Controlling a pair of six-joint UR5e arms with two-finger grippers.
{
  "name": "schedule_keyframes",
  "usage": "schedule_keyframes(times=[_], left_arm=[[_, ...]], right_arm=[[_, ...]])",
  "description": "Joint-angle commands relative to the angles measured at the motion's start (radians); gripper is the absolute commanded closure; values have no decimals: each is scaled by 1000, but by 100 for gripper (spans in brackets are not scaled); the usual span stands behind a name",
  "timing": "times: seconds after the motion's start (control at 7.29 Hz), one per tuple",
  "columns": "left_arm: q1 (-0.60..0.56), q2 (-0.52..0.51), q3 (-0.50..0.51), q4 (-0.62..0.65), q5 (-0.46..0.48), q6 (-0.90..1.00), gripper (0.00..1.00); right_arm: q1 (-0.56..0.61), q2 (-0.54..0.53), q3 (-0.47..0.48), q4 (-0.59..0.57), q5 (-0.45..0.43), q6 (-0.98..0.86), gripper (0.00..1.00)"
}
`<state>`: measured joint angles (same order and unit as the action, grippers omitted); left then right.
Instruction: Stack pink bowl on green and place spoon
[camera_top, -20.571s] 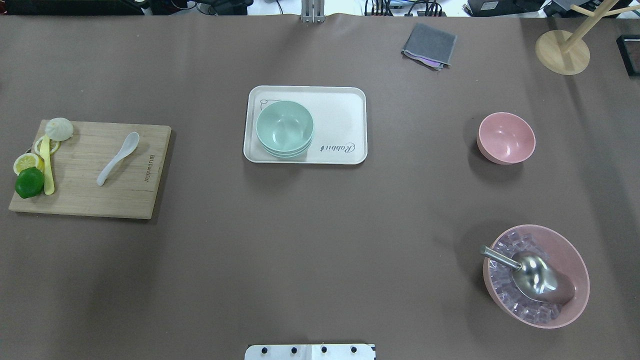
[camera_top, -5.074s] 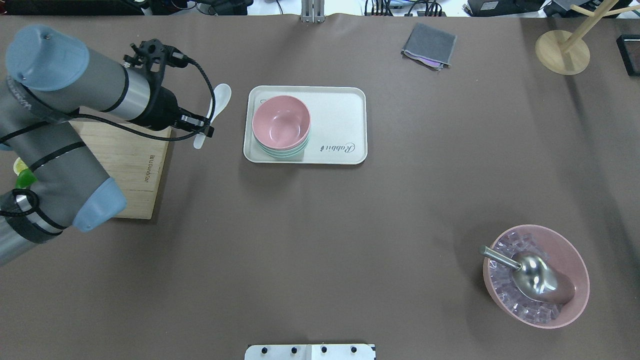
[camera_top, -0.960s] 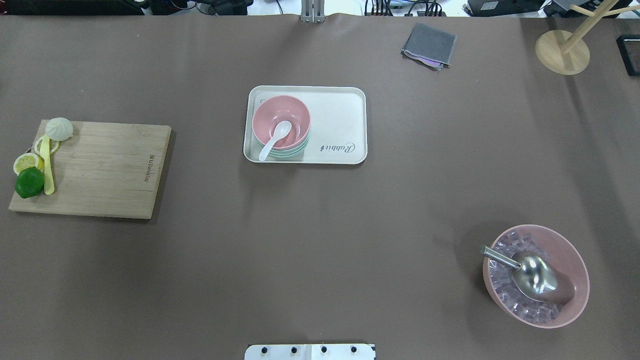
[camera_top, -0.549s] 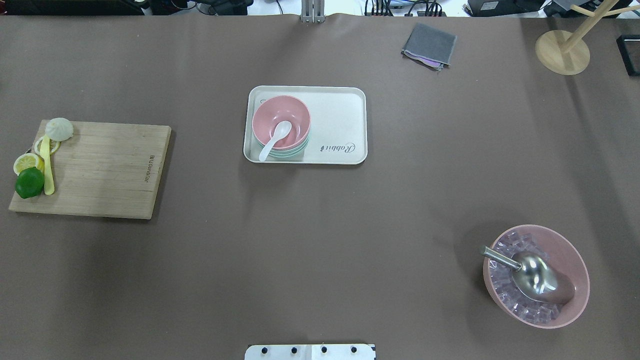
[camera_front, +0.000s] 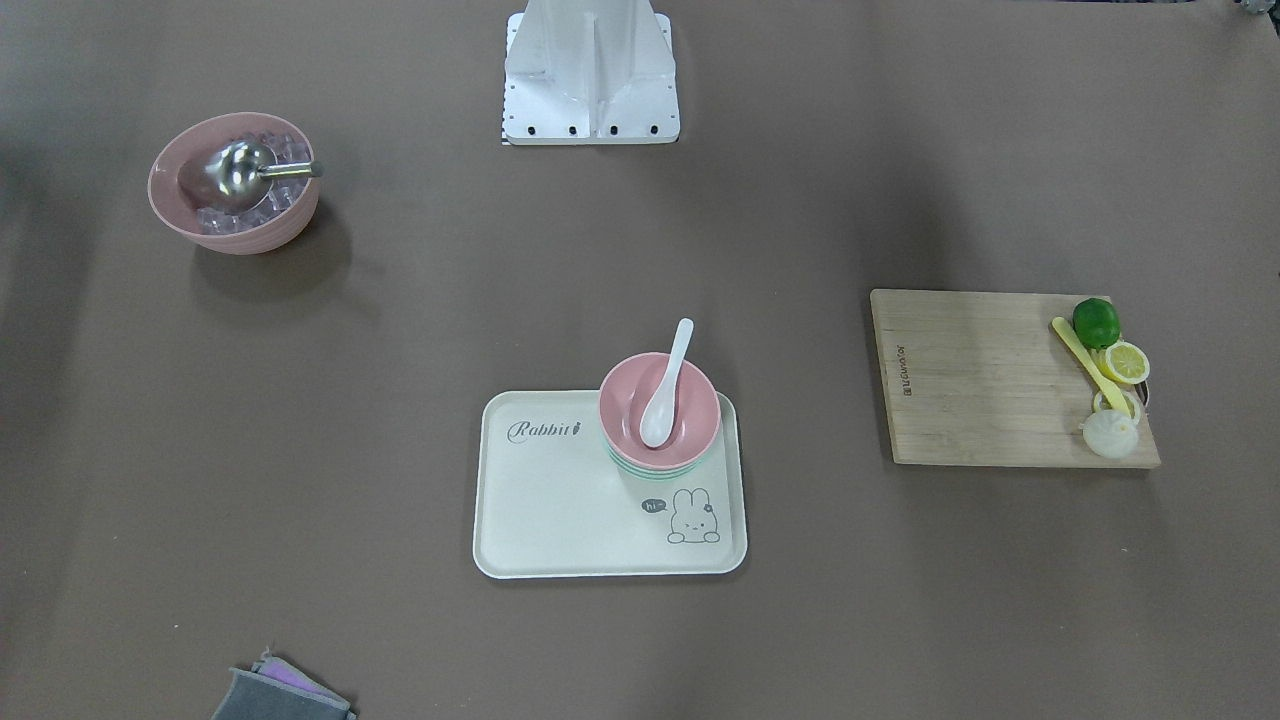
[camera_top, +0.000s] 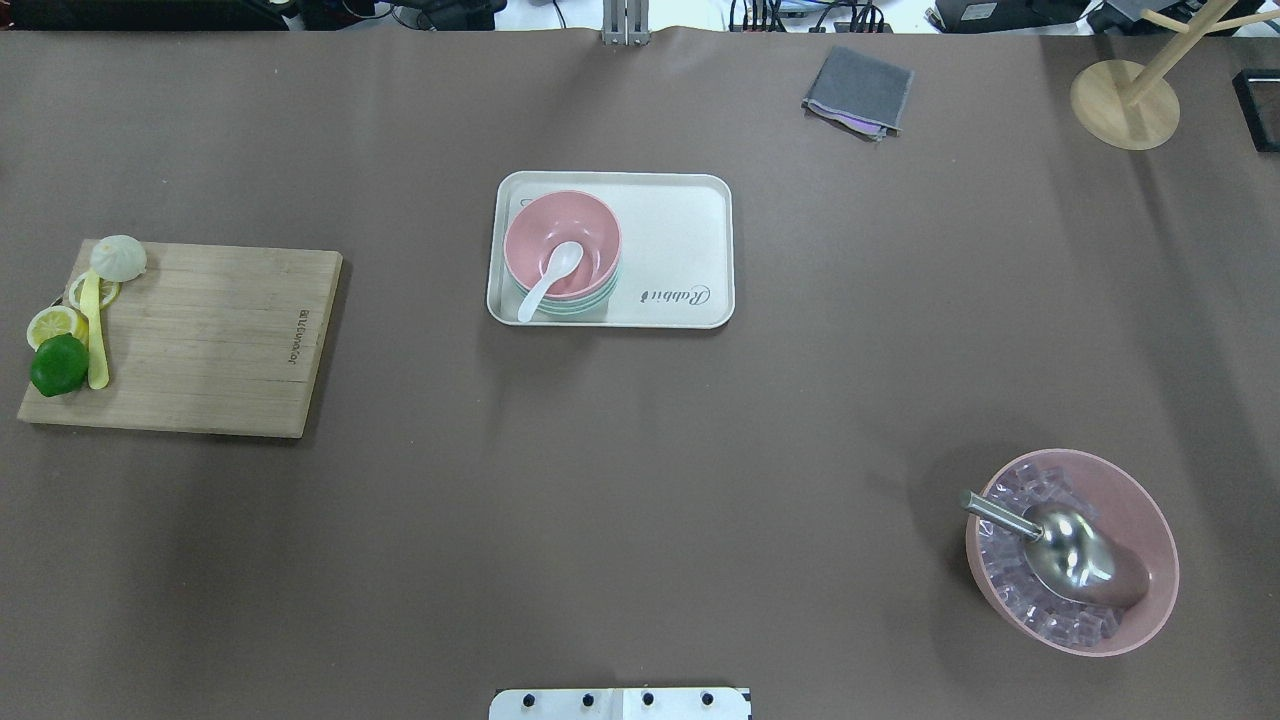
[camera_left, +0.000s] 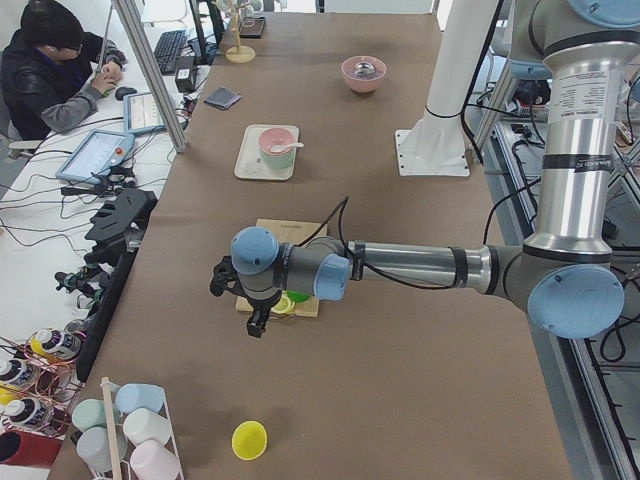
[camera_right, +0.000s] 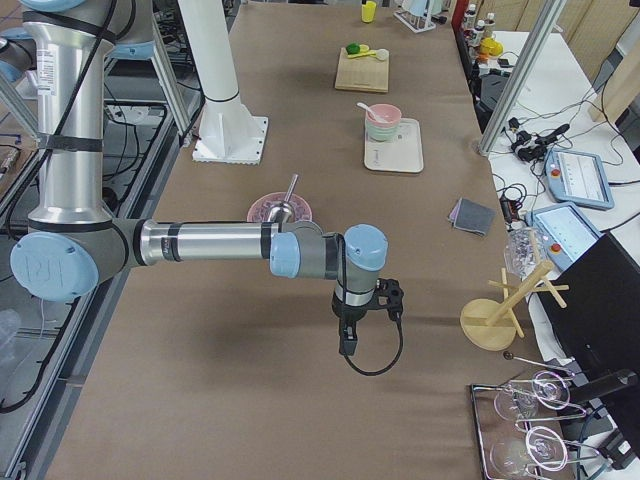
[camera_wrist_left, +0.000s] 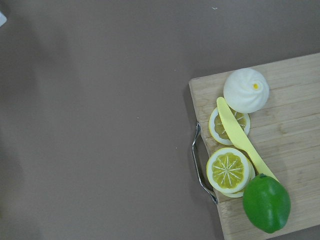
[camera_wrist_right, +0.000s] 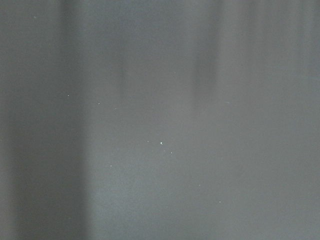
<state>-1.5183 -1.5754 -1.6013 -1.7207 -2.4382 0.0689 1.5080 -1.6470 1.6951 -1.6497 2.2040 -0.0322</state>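
- Exterior front-facing: the pink bowl (camera_front: 702, 405) sat nested in the green bowl (camera_front: 650, 473) on the tray (camera_front: 560, 520). The spoon (camera_front: 664, 392) lay inside the pink bowl, with its handle over the rim toward the robot.
- Overhead exterior: the stack occupied the tray's left end.
- Exterior left: the left gripper (camera_left: 256, 322) hung over the cutting board (camera_left: 288, 229); its opening could not be determined.
- Exterior right: the right gripper (camera_right: 347, 345) hung over the surface (camera_right: 300, 400), well apart from the tray; its opening could not be determined.

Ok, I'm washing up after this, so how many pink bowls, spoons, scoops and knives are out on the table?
Pink bowls: 2, the stacked bowl and the ice bowl
Spoon: 1
Scoop: 1
Knife: 1
Total: 5
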Motion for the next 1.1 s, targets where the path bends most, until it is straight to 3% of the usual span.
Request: schedule_keyframes(times=[0.0, 0.14, 0.41, 0.96], left_arm=[[-11, 6, -8, 16, 27, 2, 2], [-13, 3, -25, 68, 109, 17, 2], [-66, -5, -90, 299, 136, 158, 2], [-63, 5, -108, 259, 133, 161, 2]], right_arm=[[0, 1, 0, 1, -1, 2, 0], [0, 1, 0, 1, 0, 2, 0], [0, -1, 0, 1, 0, 2, 0], [0, -1, -2, 1, -1, 14, 0]])
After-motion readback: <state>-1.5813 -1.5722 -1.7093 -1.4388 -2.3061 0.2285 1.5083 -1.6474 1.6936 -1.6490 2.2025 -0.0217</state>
